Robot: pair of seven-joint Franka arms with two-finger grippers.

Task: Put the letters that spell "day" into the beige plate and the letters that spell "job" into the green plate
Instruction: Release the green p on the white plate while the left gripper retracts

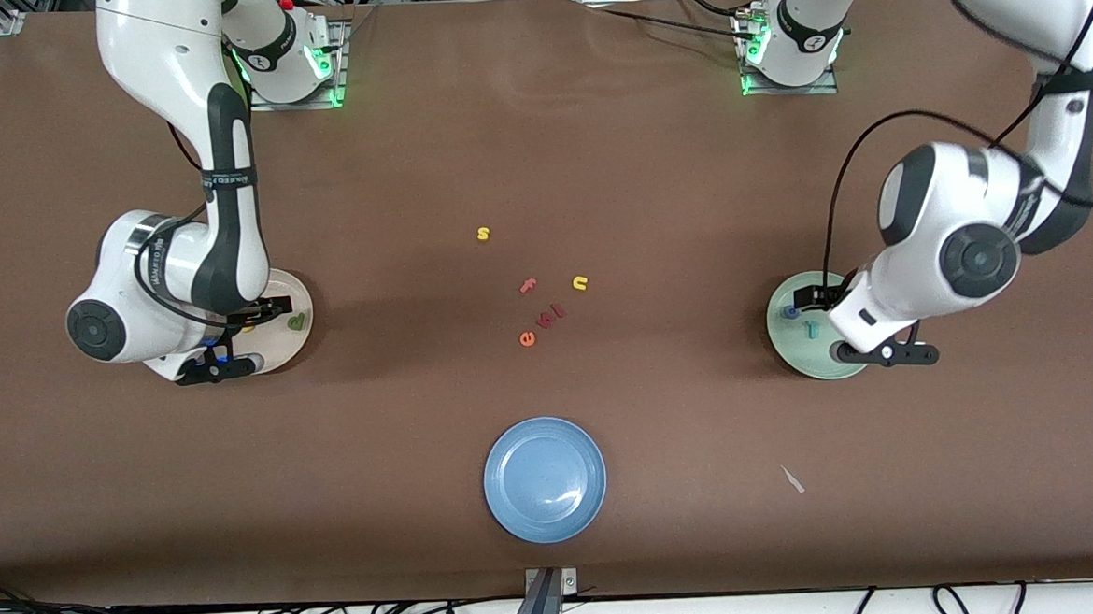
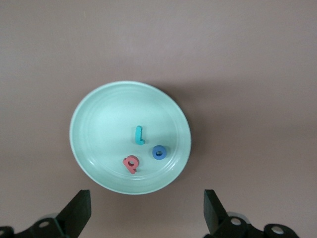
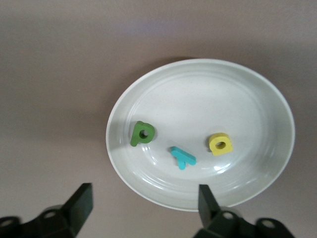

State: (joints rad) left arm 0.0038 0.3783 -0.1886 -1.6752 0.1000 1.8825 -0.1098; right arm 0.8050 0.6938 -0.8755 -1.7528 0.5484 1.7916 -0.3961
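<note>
The beige plate (image 1: 301, 296) lies toward the right arm's end of the table. In it are the dark green d (image 3: 142, 133), the teal-blue y (image 3: 183, 157) and the yellow a (image 3: 219, 144). My right gripper (image 3: 144, 206) hangs open and empty just above the beige plate's rim (image 3: 257, 94). The green plate (image 1: 792, 346) sits toward the left arm's end. It holds the teal j (image 2: 139, 135), the blue o (image 2: 159, 152) and the pinkish-red b (image 2: 131, 163). My left gripper (image 2: 147, 210) hovers open over the green plate's edge (image 2: 94, 109), holding nothing.
A blue plate (image 1: 544, 478) lies nearest the front camera at mid-table. Loose letters are scattered in the middle: a yellow s (image 1: 483, 234), a pink f (image 1: 528, 286), a yellow u (image 1: 580, 283), an orange e (image 1: 527, 339) and small red pieces (image 1: 554, 314). A paper scrap (image 1: 792, 479) lies beside the blue plate.
</note>
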